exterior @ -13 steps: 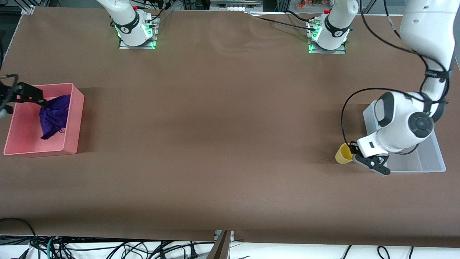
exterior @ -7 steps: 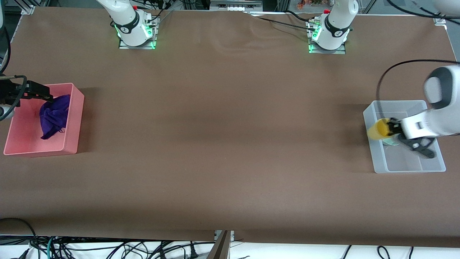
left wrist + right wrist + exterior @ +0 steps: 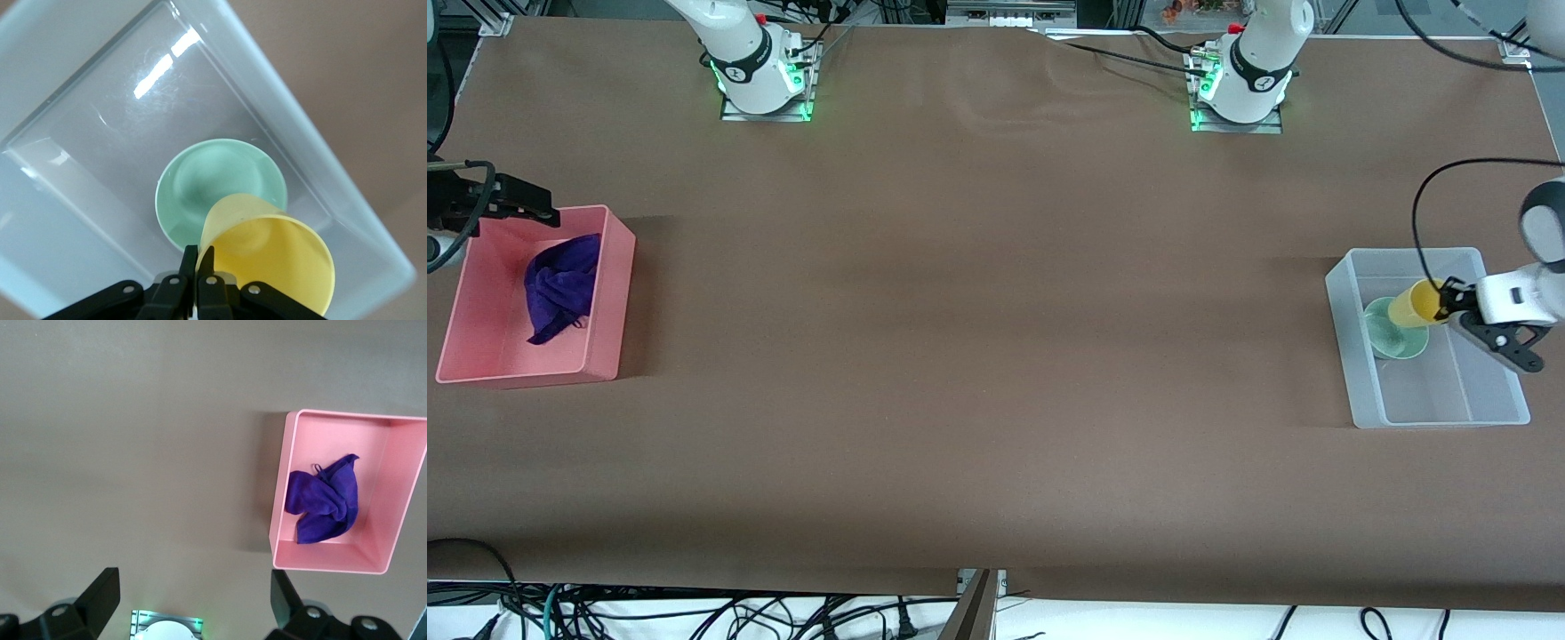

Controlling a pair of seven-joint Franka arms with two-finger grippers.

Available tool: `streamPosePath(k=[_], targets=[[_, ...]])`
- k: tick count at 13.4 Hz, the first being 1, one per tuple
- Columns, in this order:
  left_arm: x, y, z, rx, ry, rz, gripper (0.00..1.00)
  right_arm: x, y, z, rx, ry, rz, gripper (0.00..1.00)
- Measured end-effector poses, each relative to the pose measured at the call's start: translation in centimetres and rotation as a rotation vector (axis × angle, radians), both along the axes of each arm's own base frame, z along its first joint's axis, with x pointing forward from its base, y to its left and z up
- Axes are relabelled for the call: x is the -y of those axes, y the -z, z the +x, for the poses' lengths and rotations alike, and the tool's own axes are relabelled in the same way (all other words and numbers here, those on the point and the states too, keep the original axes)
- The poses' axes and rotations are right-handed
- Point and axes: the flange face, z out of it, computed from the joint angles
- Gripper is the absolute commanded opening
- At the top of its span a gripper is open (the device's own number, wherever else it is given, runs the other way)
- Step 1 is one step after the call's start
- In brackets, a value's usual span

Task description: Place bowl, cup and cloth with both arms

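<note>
Cup (image 3: 1414, 305), plain yellow and tilted, hangs pinched in my left gripper (image 3: 1449, 307) over the clear bin (image 3: 1352, 373) in the front view, with my right gripper (image 3: 516, 206), jaws wide, over the pink bin (image 3: 609, 293) holding the purple cloth (image 3: 560, 286). My left wrist view shows the jaws clamping the rim above the glossy mint bowl (image 3: 210, 183), so next I should probably lower and release.

Inside the clear bin (image 3: 1352, 356) at the left arm's end: floor toward the front camera bare, other half taken by the mint-green bowl (image 3: 1387, 331) — with the left gripper (image 3: 1451, 304) clamped on the tilted yellow cup (image 3: 1412, 305) overhead. In the pink bin (image 3: 609, 293) at the right arm's end: purple cloth (image 3: 560, 286) crumpled along one wall, remainder bare. Right gripper (image 3: 503, 203) spread wide above its rim. Between the bins — unbroken brown tabletop (image 3: 978, 338).
</note>
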Motion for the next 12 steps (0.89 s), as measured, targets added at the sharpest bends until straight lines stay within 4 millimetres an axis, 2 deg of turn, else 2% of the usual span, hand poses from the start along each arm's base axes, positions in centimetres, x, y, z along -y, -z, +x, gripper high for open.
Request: streamPosePath(k=[1, 3, 5, 7, 9, 11, 12], targets=[[-0.2, 1.6, -0.2, 0.007, 0.000, 0.003, 0.99, 0.0, 0.1, -0.2, -0.003, 0.003, 0.000, 1.00], [-0.4, 2.4, -0.3, 0.012, -0.009, 0.003, 1.00, -0.1, 0.4, -0.2, -0.010, 0.002, 0.000, 1.00], [-0.2, 0.6, 0.2, 0.047, -0.023, 0.000, 1.00, 0.0, 0.8, -0.1, -0.018, 0.002, 0.000, 1.00], [0.8, -3.3, 0.8, 0.100, -0.129, -0.071, 1.00, 0.0, 1.0, 0.1, -0.016, 0.002, 0.000, 1.00], [3.2, -8.0, 0.9, 0.099, -0.258, -0.148, 1.00, 0.0, 1.0, 0.1, -0.012, 0.002, 0.000, 1.00], [7.4, -12.2, 1.0, 0.030, -0.398, -0.158, 1.00, 0.0, 1.0, 0.1, -0.010, 0.003, 0.000, 1.00], [10.1, -14.1, 1.2, 0.002, -0.463, -0.151, 1.00, 0.0, 1.0, 0.1, -0.010, 0.003, 0.000, 1.00]])
